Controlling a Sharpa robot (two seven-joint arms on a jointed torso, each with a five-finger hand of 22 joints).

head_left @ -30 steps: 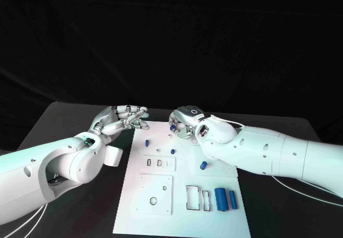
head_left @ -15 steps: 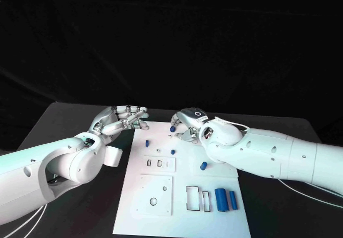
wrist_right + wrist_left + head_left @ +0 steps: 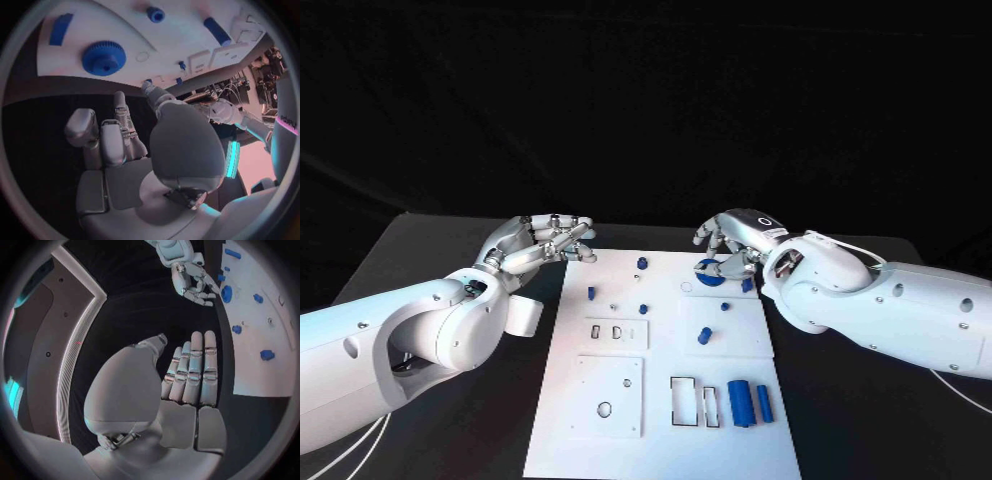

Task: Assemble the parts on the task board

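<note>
We see the right hand over the board's far right corner, fingers apart, holding nothing, just beside the blue gear lying flat there. The left hand sits at the far left corner, fingers straight and side by side, also empty. Small pegs are scattered mid-board, and two cylinders lie near the slots. The risk, we judge: the gear lies flat near the edge, so a sloppy pinch could push it off the board, or fingers could knock the nearby small piece. The left hand could also bump the pegs on its side if it reaches in.
</note>
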